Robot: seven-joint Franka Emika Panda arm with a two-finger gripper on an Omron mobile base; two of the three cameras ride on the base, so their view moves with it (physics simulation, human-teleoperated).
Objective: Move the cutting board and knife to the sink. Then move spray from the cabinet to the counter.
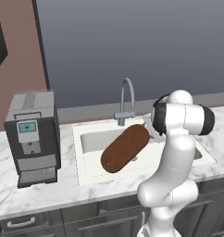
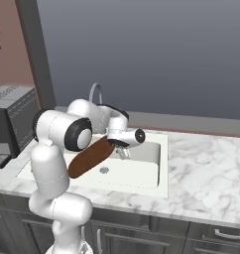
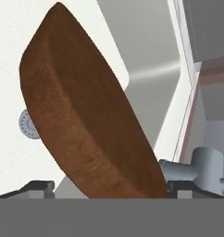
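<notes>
The white marble worktop [image 1: 49, 192] spans the lower half of both base views, with a white sink [image 1: 88, 139] sunk at its centre. A black coffee machine [image 1: 31, 136] stands at the left. The cutting board [image 1: 125, 148] leans tilted inside the sink, its upper end toward the faucet [image 1: 125, 104]. In the right base view the gripper [image 2: 123, 153] sits at the board's upper end; in the hand view its fingers [image 3: 37, 187] stand spread on either side of the board, apparently not pressing it.

Cutting board [image 1: 125, 148] leans across sink [image 1: 86, 139] basin, blocking its middle; faucet [image 1: 126, 99] stands behind; coffee machine [image 1: 33, 136] blocks counter [image 1: 30, 194] left.
</notes>
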